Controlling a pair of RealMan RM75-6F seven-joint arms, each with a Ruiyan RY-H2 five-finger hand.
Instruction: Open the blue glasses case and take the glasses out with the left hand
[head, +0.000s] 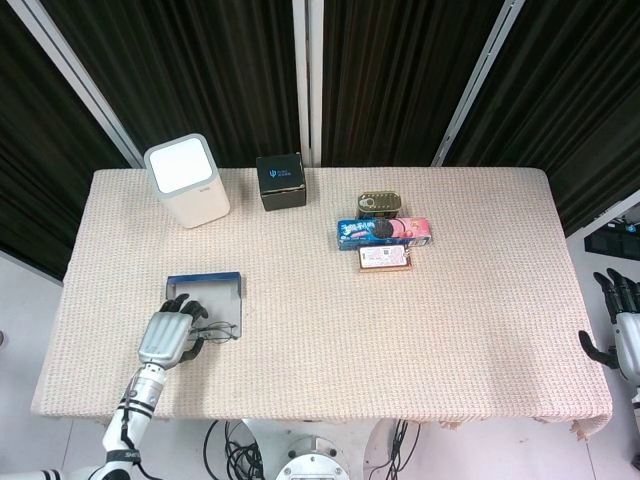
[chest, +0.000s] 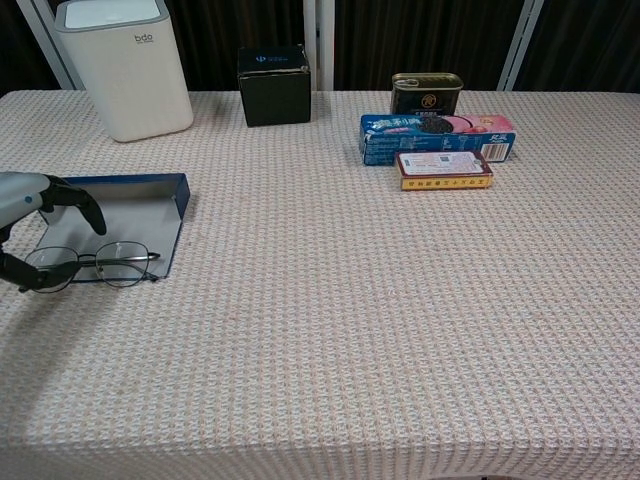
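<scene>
The blue glasses case lies open on the table's left side, with its grey lining up. The thin-rimmed glasses rest across the case's front edge. My left hand hovers over the left end of the glasses. Its fingers arch above the lining and its thumb sits by the left lens, with nothing gripped. My right hand hangs beyond the table's right edge with its fingers apart and holds nothing.
A white box-shaped device and a black box stand at the back. Right of centre are a tin, a blue snack box and a small flat packet.
</scene>
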